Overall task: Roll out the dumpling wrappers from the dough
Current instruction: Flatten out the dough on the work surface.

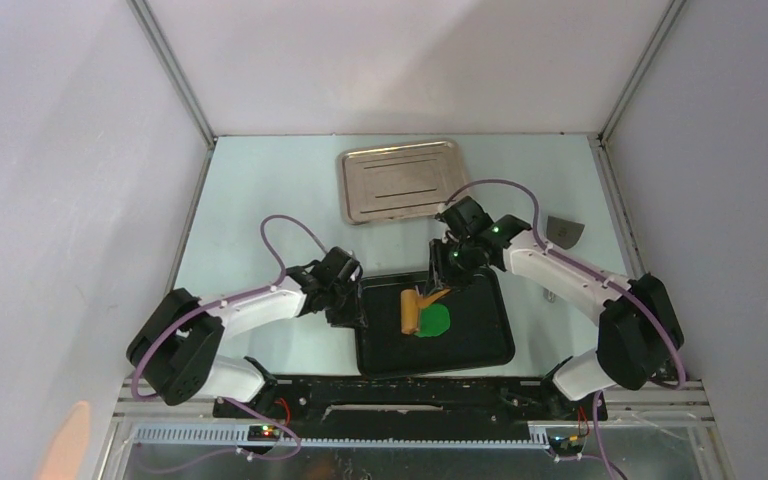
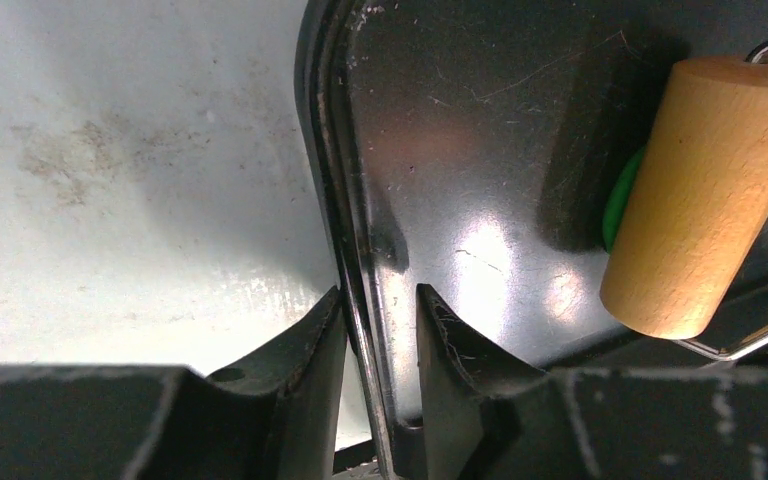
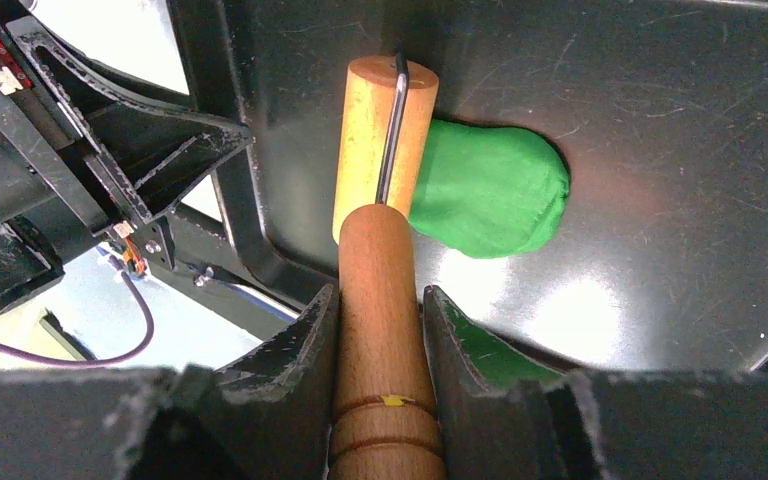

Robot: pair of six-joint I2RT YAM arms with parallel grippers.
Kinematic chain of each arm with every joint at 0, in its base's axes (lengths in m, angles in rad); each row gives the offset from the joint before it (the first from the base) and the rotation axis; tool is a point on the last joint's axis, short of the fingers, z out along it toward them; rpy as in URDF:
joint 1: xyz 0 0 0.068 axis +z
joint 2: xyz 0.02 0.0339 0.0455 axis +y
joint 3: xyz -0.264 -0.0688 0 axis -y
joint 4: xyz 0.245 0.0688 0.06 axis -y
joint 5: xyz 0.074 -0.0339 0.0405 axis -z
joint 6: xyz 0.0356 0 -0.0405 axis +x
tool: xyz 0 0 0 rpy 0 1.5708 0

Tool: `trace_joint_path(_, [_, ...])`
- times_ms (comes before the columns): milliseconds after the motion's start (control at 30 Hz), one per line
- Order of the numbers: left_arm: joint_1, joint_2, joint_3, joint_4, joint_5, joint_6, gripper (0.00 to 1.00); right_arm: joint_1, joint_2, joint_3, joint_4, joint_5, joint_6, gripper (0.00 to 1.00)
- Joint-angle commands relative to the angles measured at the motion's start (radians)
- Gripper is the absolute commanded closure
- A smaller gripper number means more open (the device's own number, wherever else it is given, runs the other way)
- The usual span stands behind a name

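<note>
On the worktop, the black tray sits mid near edge and a steel tray lies toward the far edge. The wooden roller has its head over the left end of the dough, about tray centre. The dough is one thick oval slab, only partly flattened, and no dumpling wrappers are visible. Judged early: thinning and rounding both remain. The right gripper is clamped narrow around the roller handle. The left gripper is nearly closed, fingers astride the tray's left rim, apparently pinning it.
</note>
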Motion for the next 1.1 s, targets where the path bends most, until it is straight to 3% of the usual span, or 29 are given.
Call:
trace_joint_path(0, [-0.006, 0.014, 0.029, 0.012, -0.026, 0.016, 0.65, -0.046, 0.01, -0.118, -0.149, 0.213, -0.053, 1.0])
trace_joint_path(167, [-0.006, 0.002, 0.029, 0.007, -0.037, 0.012, 0.65, -0.056, -0.021, -0.156, -0.185, 0.235, -0.065, 1.0])
trace_joint_path(433, [-0.006, -0.012, 0.029, -0.007, -0.057, 0.009, 0.65, -0.029, 0.117, -0.145, -0.081, 0.167, -0.032, 1.0])
trace_joint_path(700, [-0.005, 0.001, 0.055, -0.027, -0.057, 0.029, 0.65, -0.134, -0.07, -0.259, -0.166, 0.245, -0.03, 1.0])
trace_joint_path(833, [-0.005, -0.003, 0.06, -0.031, -0.062, 0.03, 0.65, -0.146, -0.083, -0.26, -0.163, 0.245, -0.014, 1.0])
trace_joint_path(1067, [-0.006, -0.022, 0.055, -0.046, -0.071, 0.026, 0.65, 0.0, 0.047, -0.2, -0.112, 0.257, 0.079, 1.0])
